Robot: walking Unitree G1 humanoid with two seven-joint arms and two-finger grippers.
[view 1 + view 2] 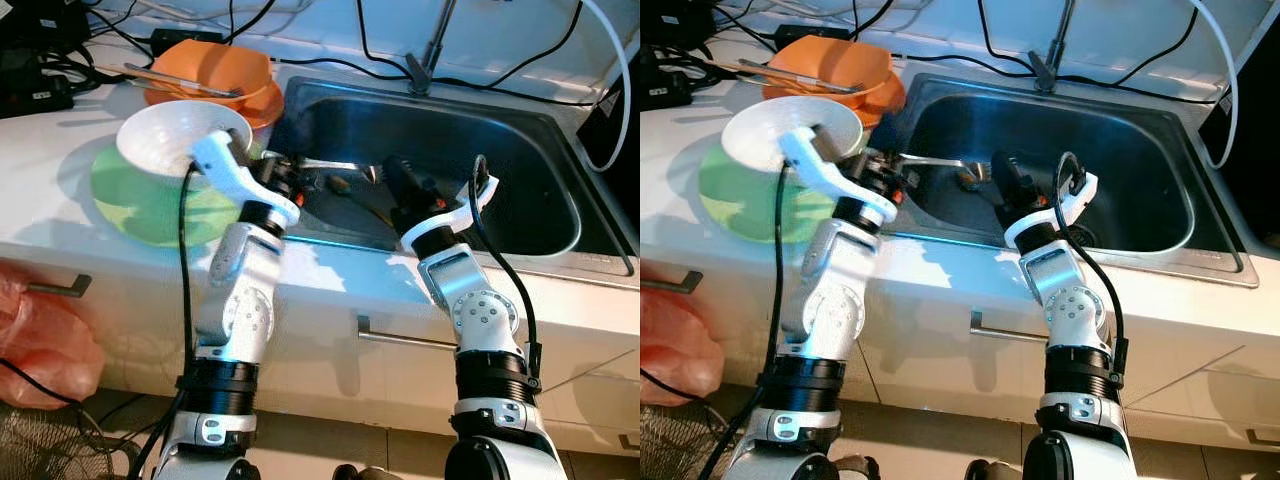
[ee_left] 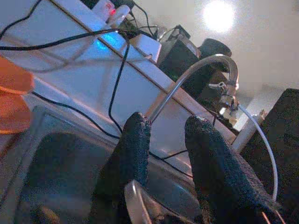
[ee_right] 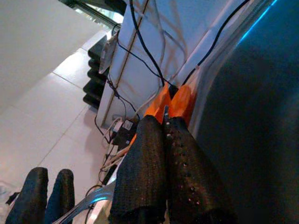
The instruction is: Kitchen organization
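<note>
A pink bag (image 1: 40, 335) hung low at the far left, below the counter (image 1: 50, 200) and well apart from both arms. On the counter, just left of the left gripper (image 1: 290, 180), a white bowl (image 1: 175, 135) sat on a green plate (image 1: 140, 205); the arm's white wrist bracket lay against the bowl's near rim. Behind the bowl stood orange bowls (image 1: 215, 70) with chopsticks (image 1: 175, 78) laid across them, close to the sink's left edge.

The left gripper reached over the left rim of the sink (image 1: 560, 225), its fingers (image 2: 135, 154) a narrow gap apart. A metal utensil (image 1: 330, 166) lay across them, its handle running out to the right over the basin; in the left wrist view its rounded metal edge showed at the base of the fingers. Beyond the fingertips that view showed the curved faucet (image 2: 205, 65) and cables (image 2: 117, 88) along the back ledge.

The right gripper (image 1: 1002, 172) was above the sink, just right of the utensil's far end, above a small dark item on the basin floor that I could not make out. Its fingers (image 3: 163, 172) were pressed together. To its right the basin was bare, with open room up to the right wall. A drawer handle (image 1: 400, 338) ran across the cabinet front between the two arms.
</note>
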